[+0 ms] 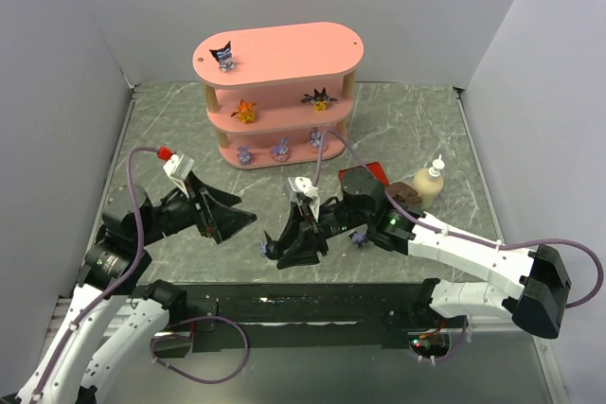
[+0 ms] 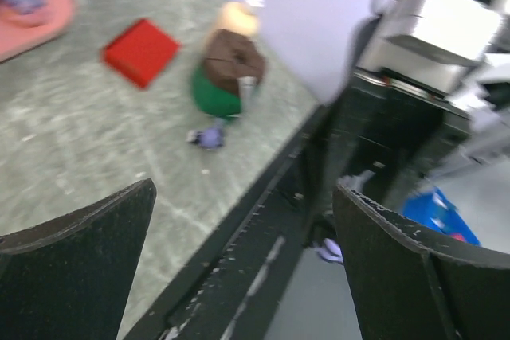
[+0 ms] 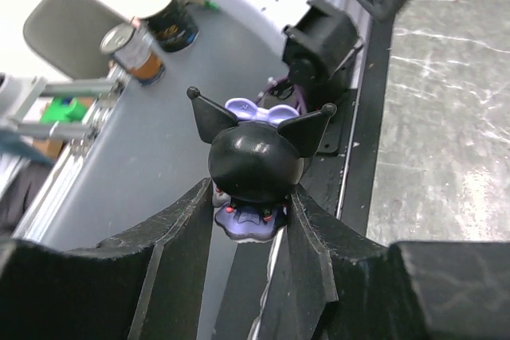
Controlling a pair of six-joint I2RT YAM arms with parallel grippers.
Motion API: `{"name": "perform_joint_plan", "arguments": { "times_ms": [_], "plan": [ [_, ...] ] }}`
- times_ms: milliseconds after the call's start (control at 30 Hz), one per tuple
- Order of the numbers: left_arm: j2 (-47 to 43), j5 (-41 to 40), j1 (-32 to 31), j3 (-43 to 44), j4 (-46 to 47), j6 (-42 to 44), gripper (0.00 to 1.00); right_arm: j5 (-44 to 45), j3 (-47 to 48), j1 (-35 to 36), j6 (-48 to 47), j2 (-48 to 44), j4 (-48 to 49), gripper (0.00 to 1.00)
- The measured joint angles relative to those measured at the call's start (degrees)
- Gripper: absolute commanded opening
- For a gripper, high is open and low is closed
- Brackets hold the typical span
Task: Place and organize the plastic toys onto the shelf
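Observation:
The pink shelf stands at the back. Its top board holds a dark pointed-ear toy. The middle board holds the orange toy and the spiky black and yellow toy. The bottom board holds three lilac-pink toys. My right gripper is shut on a dark pointed-ear toy, high above the table. Another small toy lies on the table by the right arm and shows in the left wrist view. My left gripper is open and empty.
A flat red box lies by the right arm. A green cylinder with a brown top and a cream bottle stand at the right. A black rail runs along the front edge.

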Motion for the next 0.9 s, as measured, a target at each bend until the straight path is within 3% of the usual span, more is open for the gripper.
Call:
{"name": "perform_joint_plan", "arguments": {
  "times_ms": [333, 467, 800, 900],
  "plan": [
    [0.2, 13.7, 0.0, -4.6, 8.0, -6.1, 0.81, -1.1, 4.3, 0.3, -7.0, 0.3, -10.1, 0.00],
    [1.2, 14.8, 0.0, -5.6, 9.0, -7.4, 0.76, 0.4, 5.8, 0.5, -8.0, 2.1, -11.9, 0.00],
    [3.2, 15.6, -0.1, -8.5, 9.0, -9.4, 0.47, 3.7, 7.9, 1.0, -9.4, 6.4, -15.4, 0.00],
    [3.9, 15.8, -0.1, -8.5, 8.0, -9.0, 0.43, 4.0, 7.9, 1.1, -9.9, 6.4, -15.6, 0.00]
  ]
}}
